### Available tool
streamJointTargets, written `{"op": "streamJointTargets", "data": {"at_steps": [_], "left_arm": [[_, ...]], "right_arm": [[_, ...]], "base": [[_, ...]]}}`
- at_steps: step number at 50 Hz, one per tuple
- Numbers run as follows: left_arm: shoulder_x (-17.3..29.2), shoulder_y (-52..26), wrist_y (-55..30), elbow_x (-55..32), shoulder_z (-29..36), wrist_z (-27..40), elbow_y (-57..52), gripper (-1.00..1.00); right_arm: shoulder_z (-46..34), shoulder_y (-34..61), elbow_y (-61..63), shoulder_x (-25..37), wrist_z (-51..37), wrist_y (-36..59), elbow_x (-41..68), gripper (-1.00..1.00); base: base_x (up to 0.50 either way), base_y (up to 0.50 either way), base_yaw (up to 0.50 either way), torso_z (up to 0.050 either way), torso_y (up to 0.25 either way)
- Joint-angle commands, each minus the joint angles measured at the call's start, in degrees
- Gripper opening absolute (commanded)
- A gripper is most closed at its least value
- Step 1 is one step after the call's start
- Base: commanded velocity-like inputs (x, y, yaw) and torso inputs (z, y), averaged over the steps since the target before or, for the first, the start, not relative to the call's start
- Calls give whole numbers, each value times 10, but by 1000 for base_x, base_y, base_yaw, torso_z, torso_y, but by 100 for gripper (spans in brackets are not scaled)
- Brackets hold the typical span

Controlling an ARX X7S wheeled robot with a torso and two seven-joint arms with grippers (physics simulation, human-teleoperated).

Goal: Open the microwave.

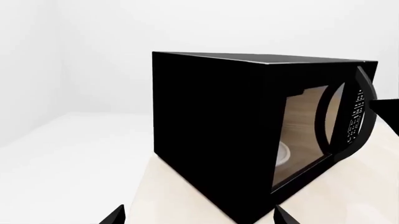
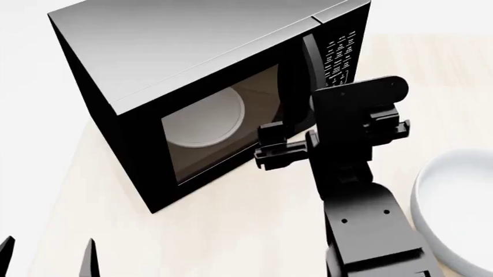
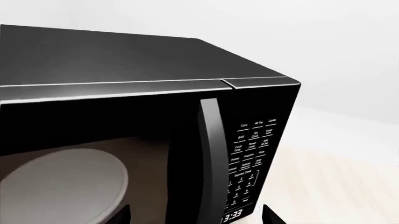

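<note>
the right pincer hangs just in front of the microwave door, low beside the vertical handle. its two short fingers stand apart, spread, with nothing between them. from the head view i cannot tell whether a finger already touches the door glass or the handle foot. in the right wrist view the handle fills the middle, with the finger tips showing at the lower edge on either side of it, so the pincer looks lined up on the bar but not closed on it.

the door appears fully shut, so the step in hand is, i judge, the approach to the handle. the next move calls for bringing the fingers around the bar, pressing them together, then pulling outward along the door's swing, with the hinge on the side far from the keypad.

the left pincer shows only as two dark tips at the lower edge of the head view, set apart, spread and empty, well away from the microwave.

the microwave stands on the pale table, turned at an angle, with the white turntable visible through the glass. a white bowl sits on the table near the right arm; the elbow could brush it during the pull.
</note>
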State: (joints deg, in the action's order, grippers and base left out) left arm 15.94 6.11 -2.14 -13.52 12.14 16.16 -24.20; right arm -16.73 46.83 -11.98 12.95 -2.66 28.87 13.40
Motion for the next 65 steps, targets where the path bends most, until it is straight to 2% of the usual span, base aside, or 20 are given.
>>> {"op": "streamJointTargets", "data": {"at_steps": [1,14,30,45,65], "left_arm": [[4,1,-1,-11,-2,0,-6,100],[5,-2,2,-13,4,-1,4,100],[9,0,3,-15,5,5,-1,100],[11,0,5,-15,11,6,1,100],[15,0,4,-10,16,14,-7,100]], "right_arm": [[-9,27,-59,-11,2,-21,-8,100],[-19,68,-165,-25,10,-70,-21,100],[-30,98,-227,-30,12,-89,-29,100],[-38,135,-347,-47,21,-157,-38,100],[-41,155,-398,-54,26,-184,-34,100]], "base": [[0,0,0,0,0],[0,0,0,0,0],[0,0,0,0,0],[0,0,0,0,0],[0,0,0,0,0]]}}
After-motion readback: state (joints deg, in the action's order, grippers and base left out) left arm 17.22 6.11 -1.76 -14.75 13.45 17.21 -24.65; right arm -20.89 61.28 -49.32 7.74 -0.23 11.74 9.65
